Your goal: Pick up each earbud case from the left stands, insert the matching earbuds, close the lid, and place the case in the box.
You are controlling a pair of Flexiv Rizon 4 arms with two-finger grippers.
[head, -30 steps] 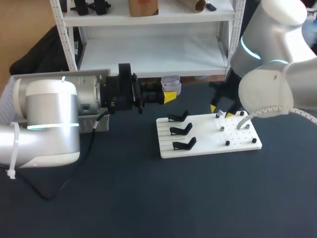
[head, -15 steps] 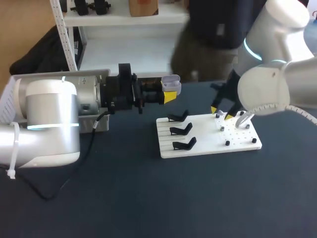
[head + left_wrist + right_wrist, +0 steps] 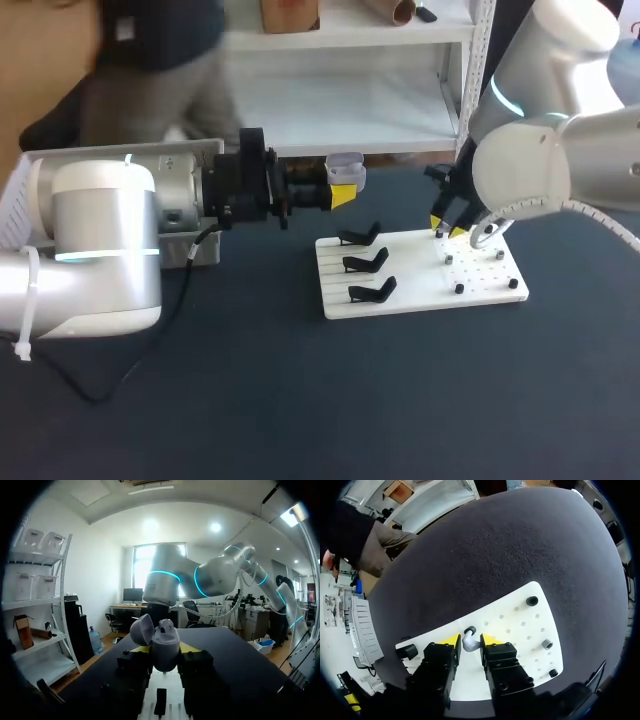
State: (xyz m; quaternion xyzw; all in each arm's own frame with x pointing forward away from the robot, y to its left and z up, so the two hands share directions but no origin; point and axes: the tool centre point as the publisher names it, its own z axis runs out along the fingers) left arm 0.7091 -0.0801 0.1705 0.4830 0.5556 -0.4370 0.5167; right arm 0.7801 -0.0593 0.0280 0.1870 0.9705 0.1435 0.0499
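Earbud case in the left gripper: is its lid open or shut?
Open: the left wrist view shows the earbud case with its lid swung back.

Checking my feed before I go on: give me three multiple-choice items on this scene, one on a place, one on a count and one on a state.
1. Where is the case?
A. in the left gripper, off the table
B. in the box
C. flat on the table

2. How many black stands are on the board?
A. two
B. three
C. four

3. The case's lid is:
A. shut
B. missing
C. open

Answers:
1 A: the head view shows the case clamped in the air at the left gripper's yellow tips.
2 B: three stands sit in a column on the board's left part.
3 C: the left wrist view shows the lid tipped up beside the case's body.
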